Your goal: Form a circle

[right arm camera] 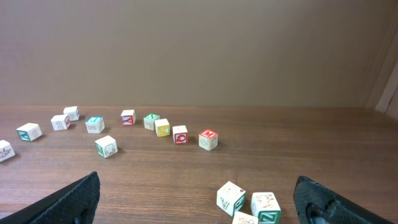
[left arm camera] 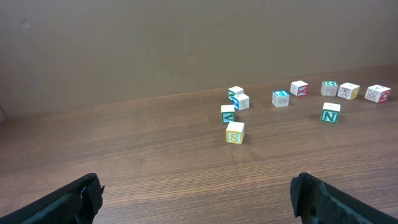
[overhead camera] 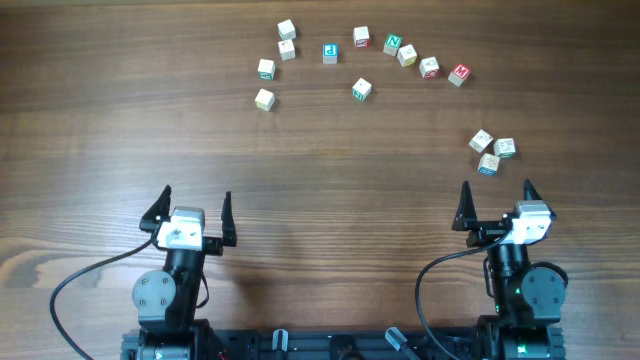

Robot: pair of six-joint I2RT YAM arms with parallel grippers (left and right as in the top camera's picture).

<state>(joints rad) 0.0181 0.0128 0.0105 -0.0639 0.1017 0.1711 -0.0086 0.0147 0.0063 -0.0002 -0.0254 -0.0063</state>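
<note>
Wood table [overhead camera: 320, 200] filled the whole view, bare grain over most of it; the arm bases sat at the near edge, and the far edge past the blocks wasn't visible from overhead. L gripper [overhead camera: 196, 200] and R gripper [overhead camera: 497, 190] both sat raised by the near edge, claws spread wide, nothing btwn the fingers, well apart from every block. The circle [overhead camera: 330, 53] was only an open arc across the far side: top and left flank laid out, gaps uneven, bottom missing. A cluster of three cubes [overhead camera: 492, 152] lay off to the right, nearer the R gripper, touching or nearly so. One stray cube [overhead camera: 361, 90] sat alone inside the arc.

Handling, prob: small wooden cubes, light, stiff, not fragile. Flat faces = good pinch on two opposite sides from above. Light enough to skid if nudged, so pushing could work too. Cluster was tight, so outer faces first. Plenty of open room below the arc for the missing half
</note>
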